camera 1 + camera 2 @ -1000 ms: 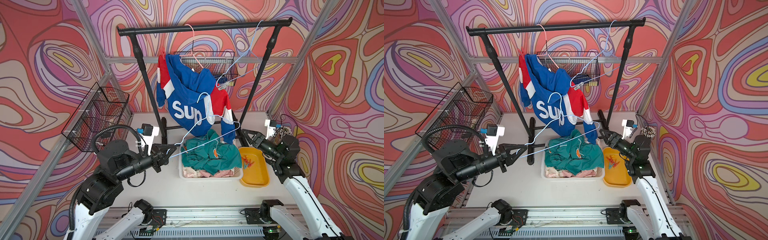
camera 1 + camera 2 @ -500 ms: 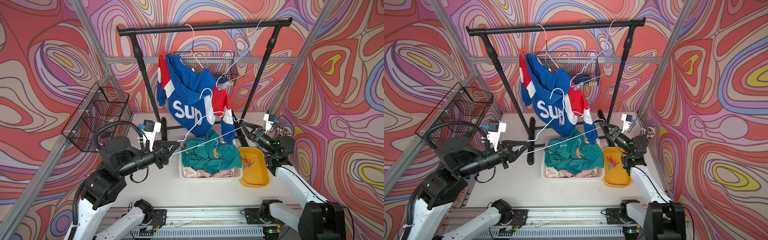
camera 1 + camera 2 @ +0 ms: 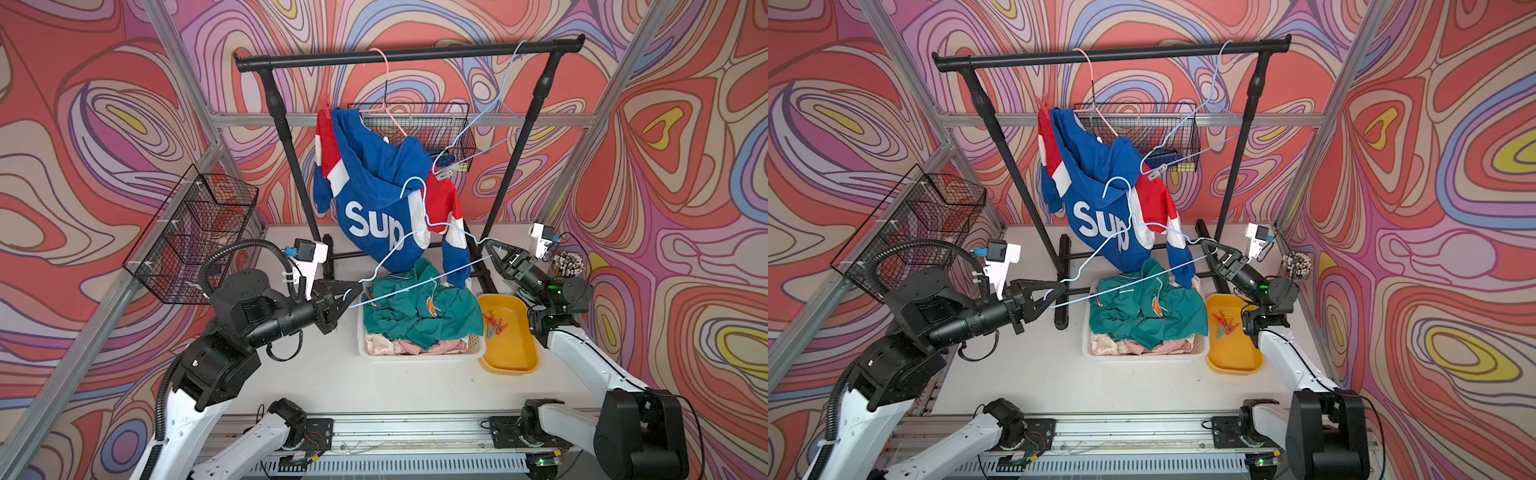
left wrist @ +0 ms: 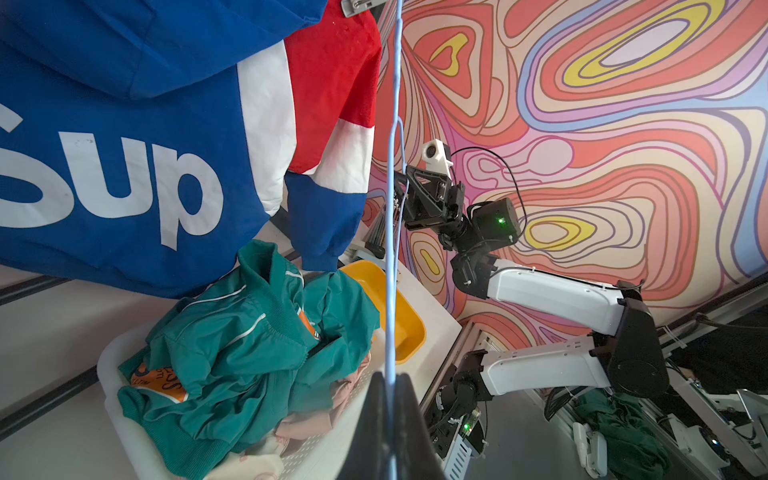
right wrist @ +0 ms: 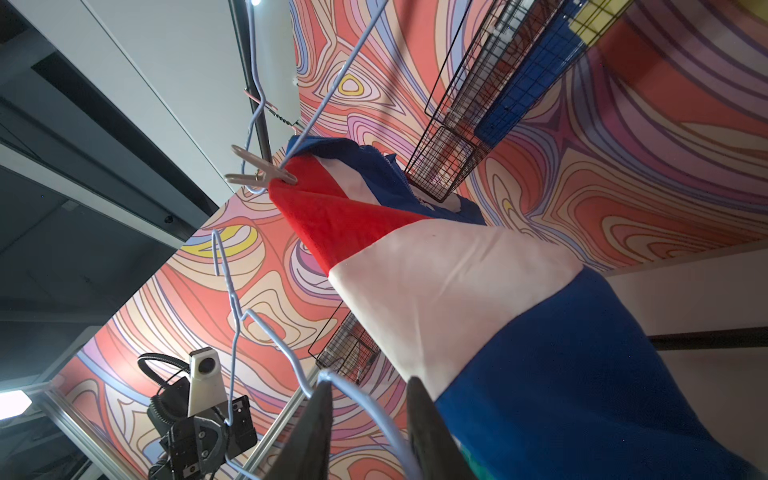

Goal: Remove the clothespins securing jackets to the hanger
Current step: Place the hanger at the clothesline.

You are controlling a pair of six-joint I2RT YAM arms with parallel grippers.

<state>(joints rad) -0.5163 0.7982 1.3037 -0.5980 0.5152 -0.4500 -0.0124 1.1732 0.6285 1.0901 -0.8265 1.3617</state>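
Three jackets: hooded jacket (image 3: 374, 199) hanging at centre, pinned by two clothespins, grey clothespin (image 5: 257, 172) and coral clothespin (image 3: 326, 104); teal jacket (image 3: 415, 316) over pink jacket (image 3: 399, 345) in one white basket (image 3: 419, 356) below. In yellow tray (image 3: 507, 370), right of basket, loose clothespins (image 3: 494, 324), number unclear. Jaws of left gripper (image 4: 388, 375) pinched on light-blue hanger (image 3: 415, 284); jaws of right gripper (image 5: 368, 381) narrowly apart around its far corner.

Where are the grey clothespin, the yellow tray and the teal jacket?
grey clothespin (image 5: 270, 178): right wrist view, where its two arms meet.
yellow tray (image 3: 509, 349): a top view, bare floor.
teal jacket (image 3: 449, 316): a top view, crumpled body fabric.
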